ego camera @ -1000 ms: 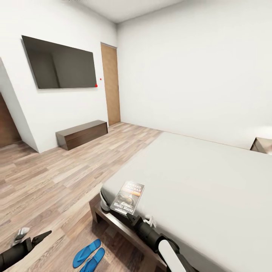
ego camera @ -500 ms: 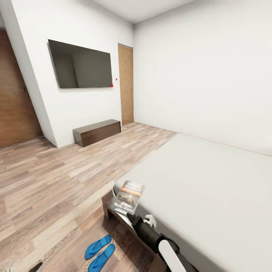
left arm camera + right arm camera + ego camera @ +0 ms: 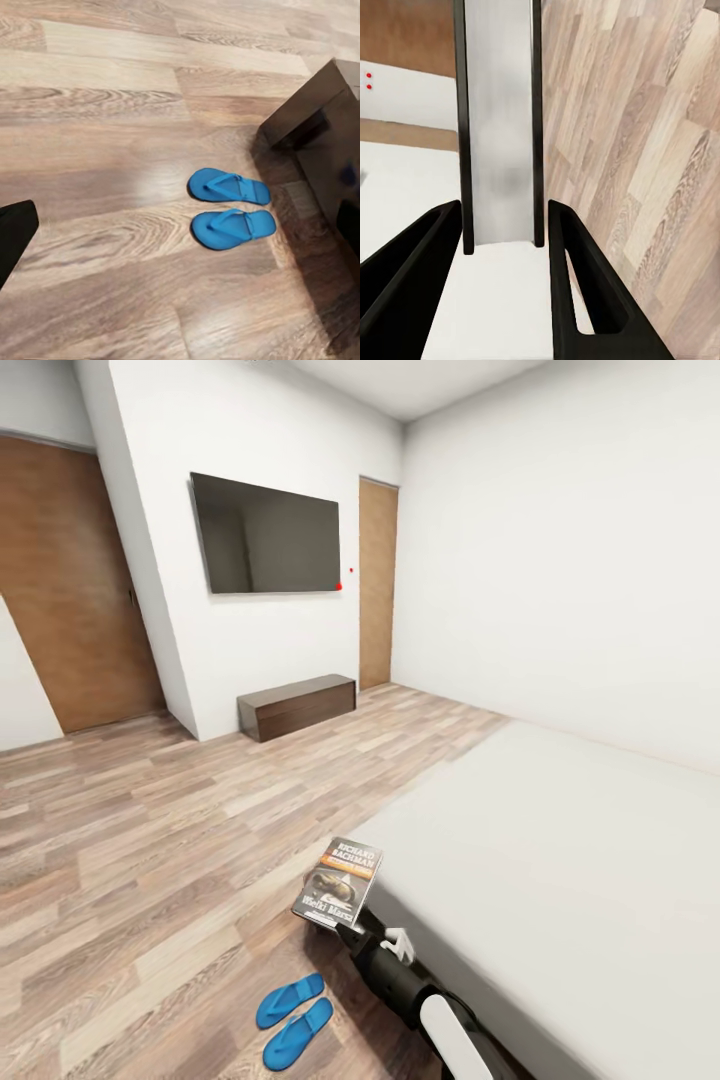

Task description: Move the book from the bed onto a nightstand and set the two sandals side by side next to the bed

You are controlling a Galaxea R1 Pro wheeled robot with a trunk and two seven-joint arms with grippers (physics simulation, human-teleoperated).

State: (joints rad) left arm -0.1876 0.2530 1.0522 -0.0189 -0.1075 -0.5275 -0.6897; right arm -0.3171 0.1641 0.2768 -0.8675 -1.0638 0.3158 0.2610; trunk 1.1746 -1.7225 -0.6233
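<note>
The right end effector (image 3: pixel 345 930) is clamped on the book (image 3: pixel 339 882), lifted beside the bed (image 3: pixel 560 840).

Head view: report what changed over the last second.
The camera swung left with the robot, so the room slid rightward in the picture. The right claw kept its grip on the book, carrying it from above the bed's corner out over the floor. The sandals stayed side by side.

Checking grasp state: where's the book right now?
Head view: the book is held in the right pincer, just off the bed corner, above the floor near the sandals.
</note>
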